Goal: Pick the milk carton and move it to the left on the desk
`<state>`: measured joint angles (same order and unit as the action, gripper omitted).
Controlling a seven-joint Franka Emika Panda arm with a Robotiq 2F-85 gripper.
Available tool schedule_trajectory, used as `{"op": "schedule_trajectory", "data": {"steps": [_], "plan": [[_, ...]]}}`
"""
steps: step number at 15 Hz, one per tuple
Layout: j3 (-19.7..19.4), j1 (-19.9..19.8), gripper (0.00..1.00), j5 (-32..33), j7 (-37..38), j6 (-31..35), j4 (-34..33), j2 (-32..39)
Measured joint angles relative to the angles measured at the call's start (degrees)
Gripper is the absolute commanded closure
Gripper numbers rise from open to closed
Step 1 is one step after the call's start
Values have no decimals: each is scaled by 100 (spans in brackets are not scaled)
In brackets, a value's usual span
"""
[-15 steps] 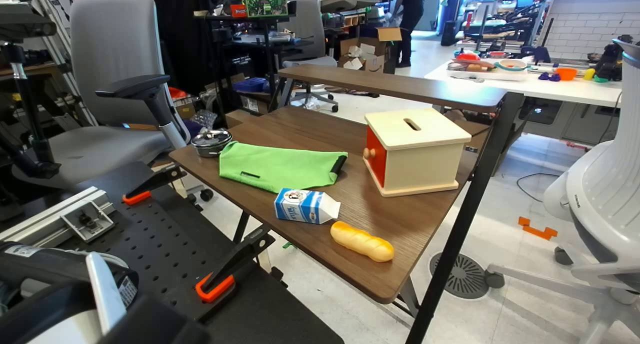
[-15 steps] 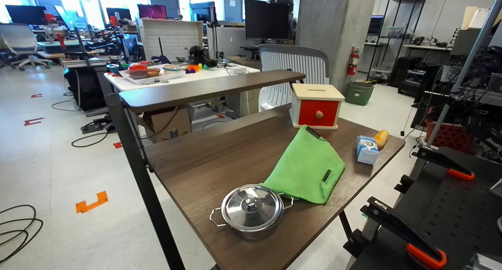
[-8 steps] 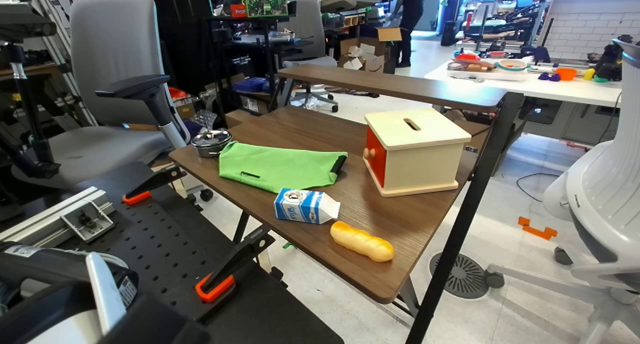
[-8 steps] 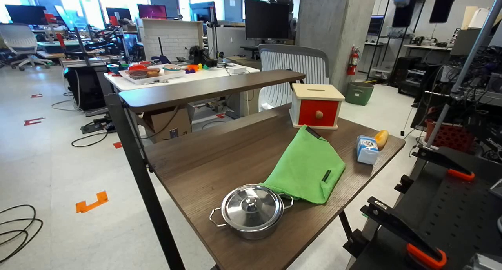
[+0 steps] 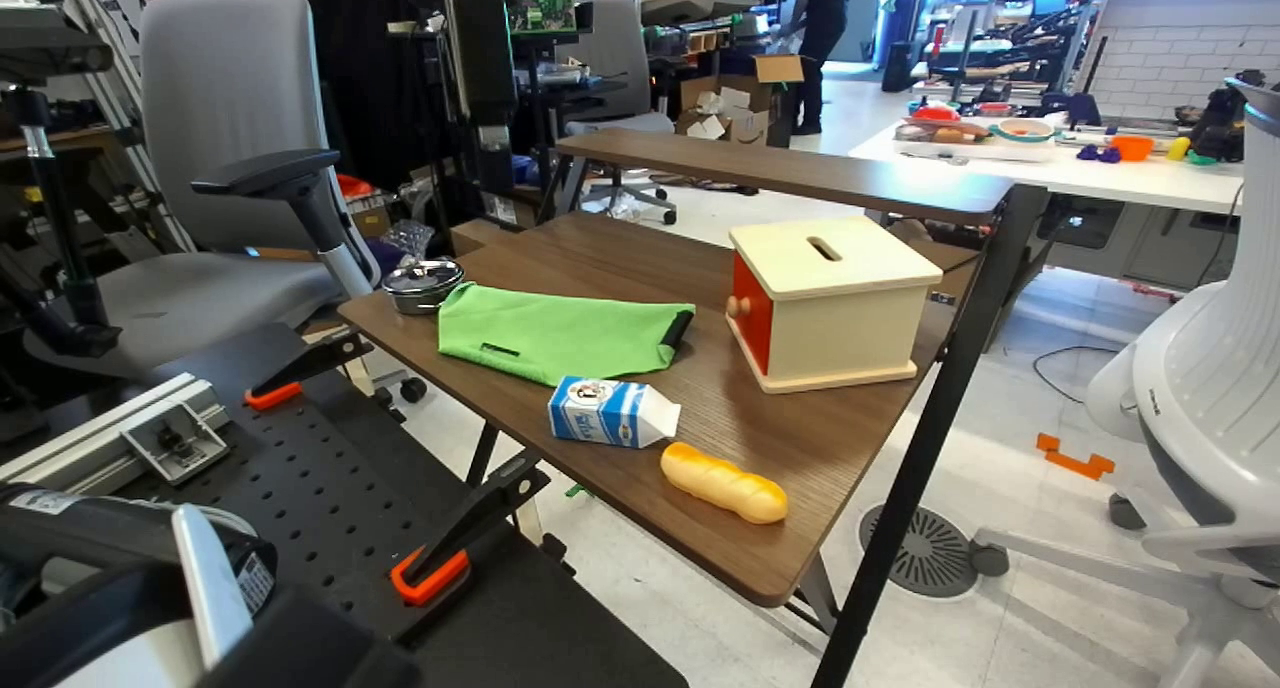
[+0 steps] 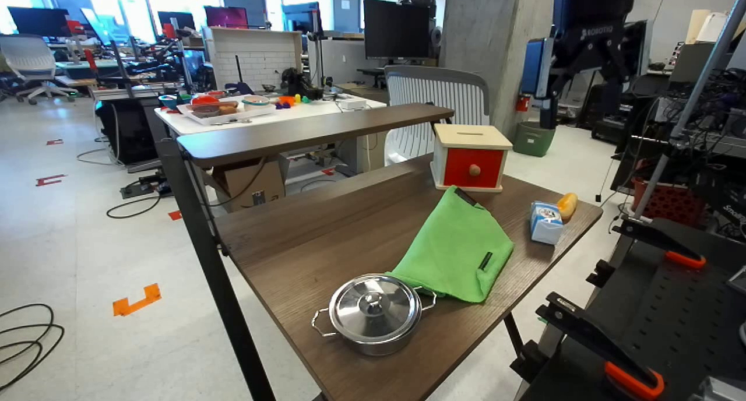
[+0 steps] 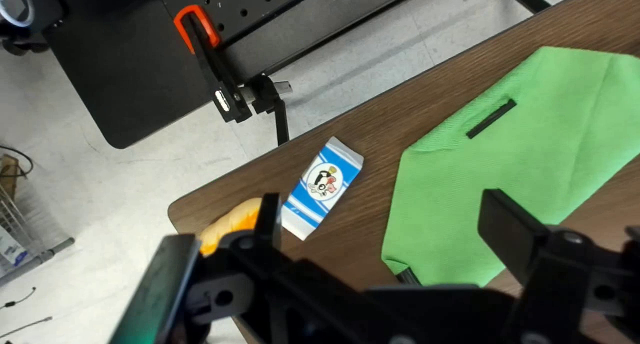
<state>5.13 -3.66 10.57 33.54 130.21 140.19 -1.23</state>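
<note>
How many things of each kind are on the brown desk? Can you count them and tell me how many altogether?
Food-looking things: 2, the milk carton and the bread-like roll
Cloths: 1, the green cloth
Pots: 1, the silver pot, counted with its lid
Boxes: 1, the wooden box
Total on the brown desk: 5
</note>
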Motion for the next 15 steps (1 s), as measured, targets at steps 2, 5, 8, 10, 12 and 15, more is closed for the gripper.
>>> {"op": "schedule_trajectory", "data": {"steps": [2, 5, 8, 10, 12, 15], "plan": [[-242, -3, 0, 216, 287, 107, -105, 359], [-624, -4, 0, 564, 736, 332, -250, 854], [-923, 15, 0, 833, 1142, 588, -356, 1291], [-1092, 67, 0, 975, 1475, 836, -409, 1569], [-1247, 180, 0, 1071, 1901, 1127, -414, 1820], [-1409, 373, 0, 1049, 2522, 1482, -412, 2138]]}}
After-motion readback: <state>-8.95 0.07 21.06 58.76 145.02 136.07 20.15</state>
